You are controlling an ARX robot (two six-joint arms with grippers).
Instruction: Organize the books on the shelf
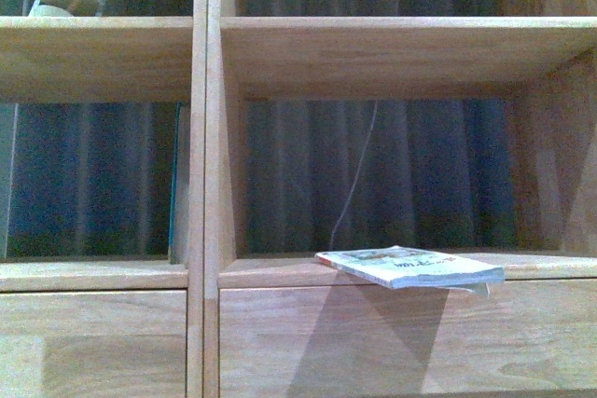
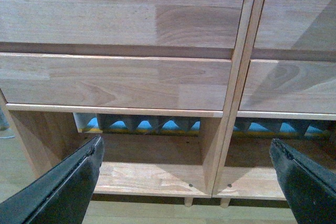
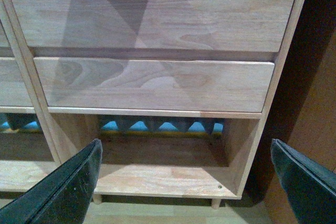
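Closest to me, the two arms hang low in front of the unit. The left end effector point(image 2: 185, 142) is spread wide with nothing between its dark fingers point(image 2: 63, 187). The right end effector point(image 3: 185, 142) is the same, released and empty. Both point at the drawer fronts point(image 3: 152, 82) and the open bottom compartment point(image 2: 152, 171), not at the book.

Higher, the book point(image 1: 410, 267) lies flat on the ledge of the right column of the shelf point(image 1: 205, 137), just above the top drawer. Its front part hangs over the edge and one loose corner droops down. In the left column, a thin dark teal slab point(image 1: 174, 184) stands upright against the divider. Behind the upper open compartments I see a dark curtain point(image 1: 420, 174).

I judge that the book is put on the shelf but not yet tidy. The next move probably needs one arm, likely the right, to rise to the ledge. It could then push the book deeper or stand it up. The book looks floppy, so the grasp should be near the spine.
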